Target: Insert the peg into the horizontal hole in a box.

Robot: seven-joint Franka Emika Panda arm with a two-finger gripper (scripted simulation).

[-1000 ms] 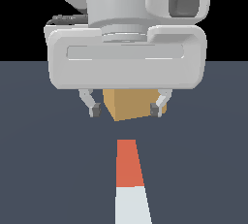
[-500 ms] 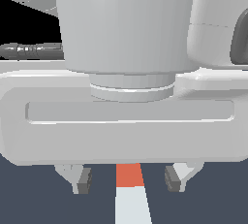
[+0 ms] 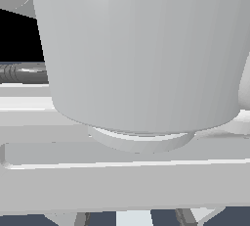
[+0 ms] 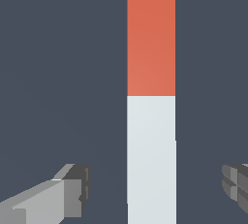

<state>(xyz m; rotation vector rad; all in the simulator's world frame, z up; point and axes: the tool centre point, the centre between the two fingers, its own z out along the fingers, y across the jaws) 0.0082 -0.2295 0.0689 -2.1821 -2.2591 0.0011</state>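
Descending since a second ago, the arm now fills the exterior view, hiding the box seen then. The gripper [image 4: 155, 194] straddles the peg [image 4: 151, 121] — jaws spread wide, touching nothing, fingertips [image 4: 80, 189] beside its white half on the floor. Grasp comes next — hole unseen.

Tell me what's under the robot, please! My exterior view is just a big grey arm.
Observer: The wrist view shows the peg lying on the dark floor.
Operator: Is the robot holding it?
Observer: No. The fingers are open, one on each side of the peg's white half, not touching it.
Operator: Can you see the box?
Observer: No, the box shows in neither view right now.
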